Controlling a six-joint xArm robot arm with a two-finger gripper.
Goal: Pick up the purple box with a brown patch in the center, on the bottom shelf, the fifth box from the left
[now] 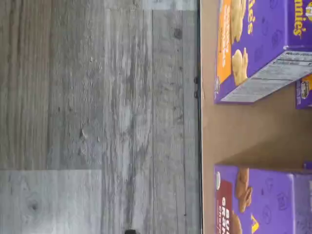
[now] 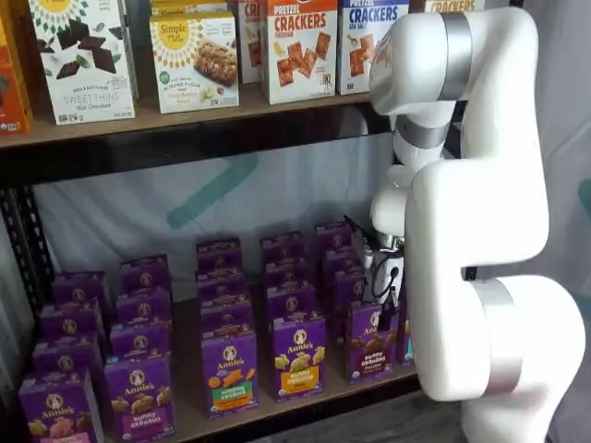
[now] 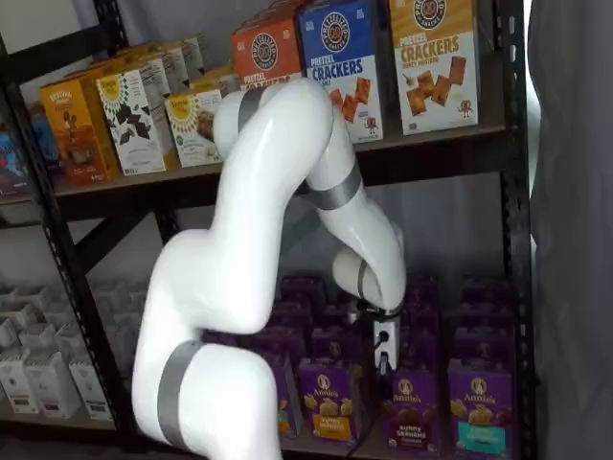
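The gripper (image 3: 384, 362), fingers spread apart and empty, hangs just above the small upright purple carton with brown bunny cookies (image 3: 411, 410) on the fibreboard bottom shelf (image 2: 263, 406).

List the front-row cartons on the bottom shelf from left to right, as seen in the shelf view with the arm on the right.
Pink-band carton → magenta-band carton → green-band carton → yellow-band carton → the purple box, with brown bunny cookies, beside the arm.
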